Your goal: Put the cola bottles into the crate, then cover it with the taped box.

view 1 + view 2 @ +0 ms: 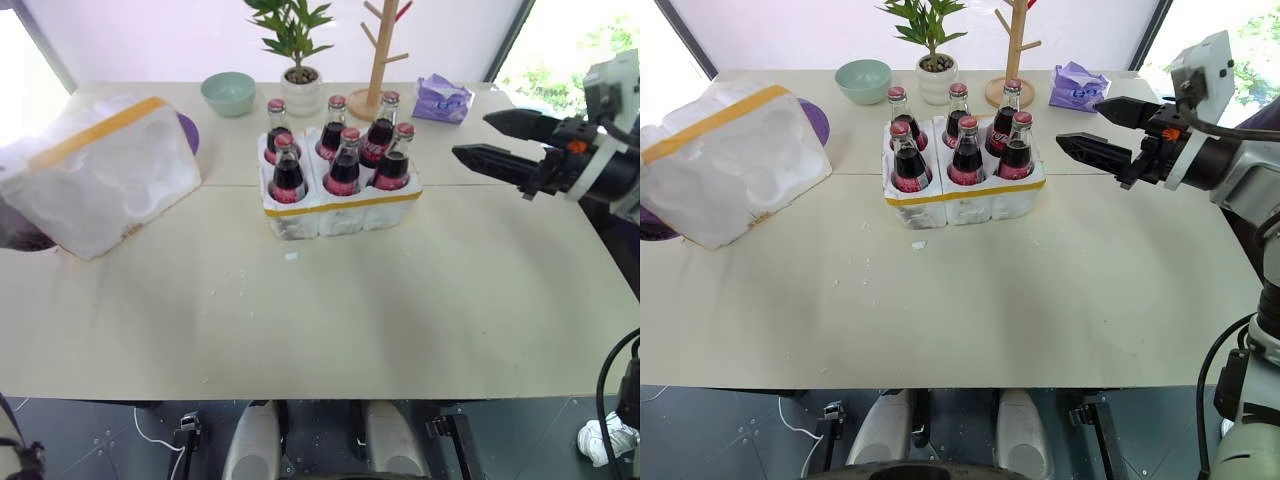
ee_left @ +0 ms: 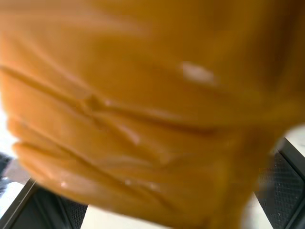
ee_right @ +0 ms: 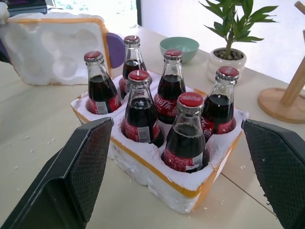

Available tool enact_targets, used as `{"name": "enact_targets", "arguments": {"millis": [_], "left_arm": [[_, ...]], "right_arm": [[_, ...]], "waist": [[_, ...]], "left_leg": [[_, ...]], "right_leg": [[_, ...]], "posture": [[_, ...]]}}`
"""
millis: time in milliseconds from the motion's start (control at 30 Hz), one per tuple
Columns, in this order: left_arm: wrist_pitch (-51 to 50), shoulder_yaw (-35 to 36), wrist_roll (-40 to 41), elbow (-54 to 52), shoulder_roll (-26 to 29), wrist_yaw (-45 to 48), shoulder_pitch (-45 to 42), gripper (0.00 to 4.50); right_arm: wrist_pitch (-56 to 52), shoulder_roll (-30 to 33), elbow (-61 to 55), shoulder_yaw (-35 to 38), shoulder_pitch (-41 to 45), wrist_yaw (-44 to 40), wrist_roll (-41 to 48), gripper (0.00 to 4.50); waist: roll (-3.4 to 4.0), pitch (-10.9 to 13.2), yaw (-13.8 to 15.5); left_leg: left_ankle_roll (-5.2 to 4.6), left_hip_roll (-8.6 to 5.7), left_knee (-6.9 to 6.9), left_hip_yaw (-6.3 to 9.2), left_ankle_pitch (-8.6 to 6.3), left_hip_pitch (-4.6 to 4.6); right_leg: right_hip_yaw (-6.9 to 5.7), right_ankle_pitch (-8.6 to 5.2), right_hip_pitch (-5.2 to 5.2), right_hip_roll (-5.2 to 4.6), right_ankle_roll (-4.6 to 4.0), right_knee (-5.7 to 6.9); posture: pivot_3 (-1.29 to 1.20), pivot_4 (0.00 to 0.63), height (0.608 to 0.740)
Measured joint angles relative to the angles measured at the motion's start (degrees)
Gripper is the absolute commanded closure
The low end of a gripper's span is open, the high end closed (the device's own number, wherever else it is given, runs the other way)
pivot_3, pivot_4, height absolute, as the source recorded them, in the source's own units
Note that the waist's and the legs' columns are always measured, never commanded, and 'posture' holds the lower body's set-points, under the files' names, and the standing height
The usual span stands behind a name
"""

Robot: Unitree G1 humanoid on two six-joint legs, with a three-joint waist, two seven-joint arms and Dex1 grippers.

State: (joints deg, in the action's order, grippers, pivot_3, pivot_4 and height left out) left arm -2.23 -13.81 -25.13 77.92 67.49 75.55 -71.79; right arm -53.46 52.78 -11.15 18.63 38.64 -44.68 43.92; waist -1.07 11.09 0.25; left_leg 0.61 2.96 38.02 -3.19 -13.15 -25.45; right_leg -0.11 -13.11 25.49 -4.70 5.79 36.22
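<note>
Six cola bottles (image 1: 344,165) with red caps stand upright in the wells of the crate (image 1: 340,206), a low white styrofoam block with a yellow band, at the table's middle back. The taped box (image 1: 100,180) lies tilted at the far left, its hollows facing the crate. My left gripper (image 2: 157,164) is open, its fingers (image 2: 31,205) wide apart right against the box's yellow tape; I cannot tell whether they touch it. My right gripper (image 1: 471,135) hovers open and empty to the right of the crate, pointing at the bottles (image 3: 190,129).
A purple plate (image 1: 188,132) shows from behind the taped box. Along the back stand a green bowl (image 1: 228,93), a potted plant (image 1: 300,85), a wooden rack (image 1: 378,60) and a purple bag (image 1: 443,98). Styrofoam crumbs (image 1: 291,256) lie in front of the crate.
</note>
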Motion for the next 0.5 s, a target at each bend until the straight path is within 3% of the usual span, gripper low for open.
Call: {"name": "enact_targets", "arguments": {"millis": [233,400,500], "left_arm": [[-0.76,-1.06,-1.41,-0.04,0.73,6.42,0.03,0.0],[0.59,-0.37,-1.36,-0.04,0.65,-0.44,0.46,0.0],[0.22,1.29,-0.33,-0.04,0.19,-3.16,0.77,0.91]], "right_arm": [[1.3,-1.01,0.36,-0.15,0.05,1.53,-0.2,0.07],[2.03,-2.24,2.18,-0.67,0.48,2.08,-0.71,0.07],[2.46,-2.23,2.36,-1.08,0.48,2.07,-0.99,0.0]], "waist": [[0.0,0.0,-0.03],[0.0,0.0,-0.04],[0.0,0.0,-0.01]], "left_leg": [[0.0,0.0,0.0,0.01,0.0,0.01],[-0.01,0.0,0.03,0.02,0.0,0.02],[-0.01,0.0,0.03,0.03,0.0,0.02]], "right_leg": [[0.0,0.0,-0.01,0.0,0.0,0.01],[0.0,0.01,-0.02,0.0,0.01,0.04],[0.0,0.01,-0.02,0.0,0.02,0.06]], "posture": [[0.0,0.15,0.74],[0.0,0.15,0.74],[0.0,0.15,0.74]]}}
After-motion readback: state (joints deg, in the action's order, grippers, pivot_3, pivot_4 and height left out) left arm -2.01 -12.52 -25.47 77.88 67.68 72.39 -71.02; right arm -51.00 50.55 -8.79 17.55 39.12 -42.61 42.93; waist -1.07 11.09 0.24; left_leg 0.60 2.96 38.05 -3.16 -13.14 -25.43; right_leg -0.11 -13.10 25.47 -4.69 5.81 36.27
